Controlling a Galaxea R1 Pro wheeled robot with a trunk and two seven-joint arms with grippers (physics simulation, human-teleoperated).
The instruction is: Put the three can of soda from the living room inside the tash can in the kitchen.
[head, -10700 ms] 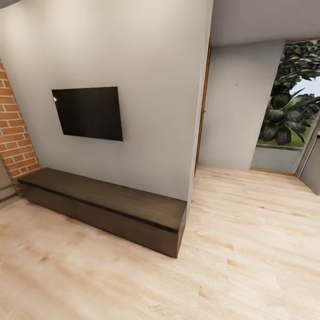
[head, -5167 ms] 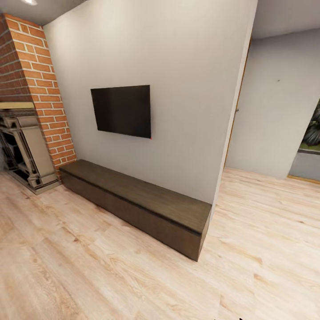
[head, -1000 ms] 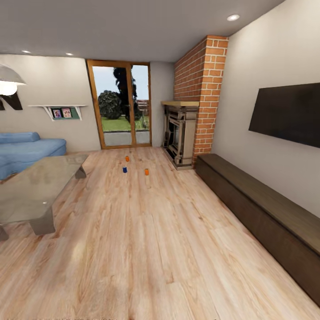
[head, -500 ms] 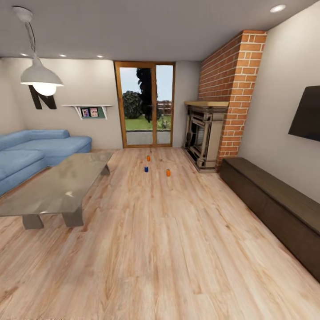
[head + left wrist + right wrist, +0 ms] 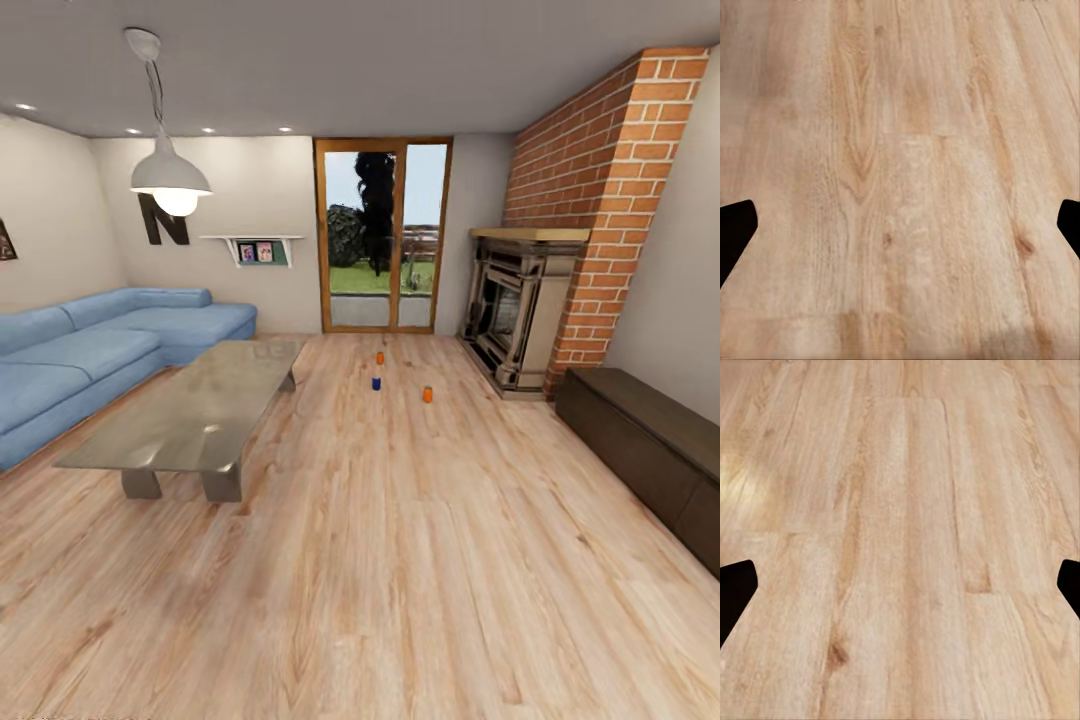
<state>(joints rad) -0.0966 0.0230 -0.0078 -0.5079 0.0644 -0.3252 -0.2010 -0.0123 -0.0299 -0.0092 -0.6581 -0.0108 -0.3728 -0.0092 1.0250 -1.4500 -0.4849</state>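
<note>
Now you're at the approach step: three cans stand far ahead on the floor; drive closer. Both grippers spread, empty.

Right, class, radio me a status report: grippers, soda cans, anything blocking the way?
Both grippers open, empty, over bare floor. Three soda cans upright on the floor near the glass doors. Coffee table off to the left; straight path open.
</note>
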